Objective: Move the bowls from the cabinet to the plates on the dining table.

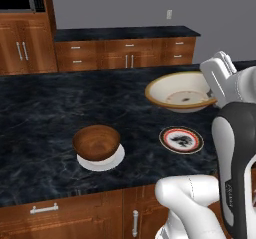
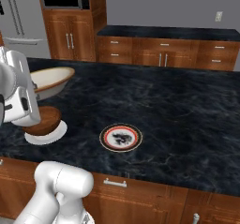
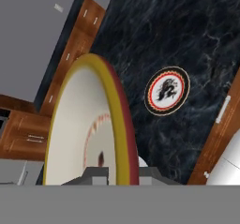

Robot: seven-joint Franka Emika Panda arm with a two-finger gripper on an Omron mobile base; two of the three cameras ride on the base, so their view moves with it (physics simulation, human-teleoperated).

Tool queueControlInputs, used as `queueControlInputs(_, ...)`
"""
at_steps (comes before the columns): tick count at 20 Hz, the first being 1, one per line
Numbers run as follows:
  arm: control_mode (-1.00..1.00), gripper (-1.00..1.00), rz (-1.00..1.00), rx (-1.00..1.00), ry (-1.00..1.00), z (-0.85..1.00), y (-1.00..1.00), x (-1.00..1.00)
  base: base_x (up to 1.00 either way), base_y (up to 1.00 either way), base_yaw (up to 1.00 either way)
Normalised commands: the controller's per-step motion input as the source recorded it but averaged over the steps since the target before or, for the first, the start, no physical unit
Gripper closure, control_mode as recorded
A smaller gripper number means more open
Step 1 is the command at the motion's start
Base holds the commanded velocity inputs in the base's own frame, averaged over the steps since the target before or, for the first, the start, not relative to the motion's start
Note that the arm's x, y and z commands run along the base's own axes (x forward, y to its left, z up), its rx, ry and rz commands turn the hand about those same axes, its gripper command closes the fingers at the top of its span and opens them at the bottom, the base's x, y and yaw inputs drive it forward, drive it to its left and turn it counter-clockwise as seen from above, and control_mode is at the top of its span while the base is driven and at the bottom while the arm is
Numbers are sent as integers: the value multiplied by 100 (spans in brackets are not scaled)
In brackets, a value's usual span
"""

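Nearest the hand camera we see the tan rim of the shallow cream ceramic bowl (image 3: 89, 129), pinched between the two dark finger tips of our gripper (image 3: 119, 174), whose jaws are clenched on that rim. We carry the bowl by its edge, it seems, because a rim is thin enough for narrow fingers, while the body of the bowl is too wide to span. In the left base view the cream bowl (image 1: 181, 92) hangs above the black, pale-veined marble top of the dining table (image 1: 45, 108), clear of the surface and a little tilted.

The other bowl, deep, glossy and dark brown (image 1: 96, 142), already sits on a plain white plate (image 1: 101, 160) near the front edge, so we judge half the task done. The free target is the round plate with a red and dark ring and a dark figure at its centre (image 1: 181, 139), lying flat on the marble, near the held bowl and towards the table's front edge. From the right base view this patterned plate (image 2: 121, 137) stands well apart from the brown bowl.

Nothing lies between the held bowl and the patterned plate. Behind the table run low reddish-brown drawers with silver handles (image 1: 127, 53), too far back to interfere. Our own white forearm (image 1: 235, 148) hides part of the bowl from the left base view, so we would trust the hand view for centring.
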Motion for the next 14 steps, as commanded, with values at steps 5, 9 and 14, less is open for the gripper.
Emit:
queueControlInputs(5, 100, 100, 0, 0, 0, 0, 0, 0, 0, 0, 0)
queueControlInputs(9, 100, 100, 0, 0, 0, 0, 0, 0, 0, 0, 0)
queueControlInputs(14, 100, 100, 0, 0, 0, 0, 0, 0, 0, 0, 0)
